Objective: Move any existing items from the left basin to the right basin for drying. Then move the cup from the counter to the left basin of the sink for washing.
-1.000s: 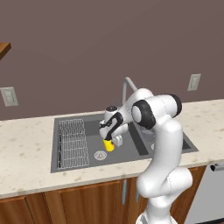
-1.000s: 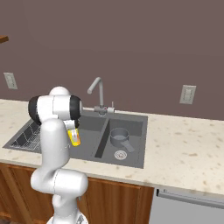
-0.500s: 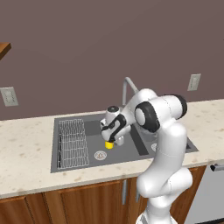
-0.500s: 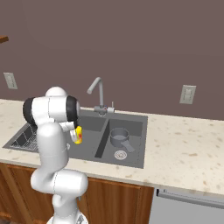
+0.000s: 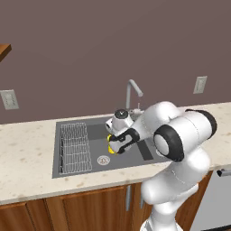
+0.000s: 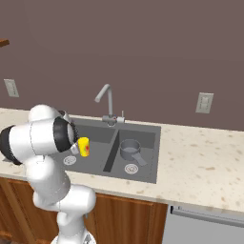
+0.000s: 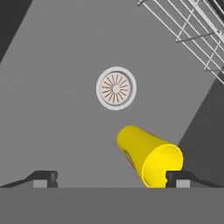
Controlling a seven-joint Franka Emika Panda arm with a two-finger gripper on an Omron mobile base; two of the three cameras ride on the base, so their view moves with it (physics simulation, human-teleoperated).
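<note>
My fingers are now spread wide — the small yellow cup with the orange-red band has slipped loose, tipping at five o'clock from the round drain over the wide dark grey left basin. Nearly done, I think.

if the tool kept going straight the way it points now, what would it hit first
Most likely the floor of the left basin, near its round drain. The tool looks straight down at it, with the cup lying off to one side by one fingertip. How far off the floor is stays unclear.
</note>
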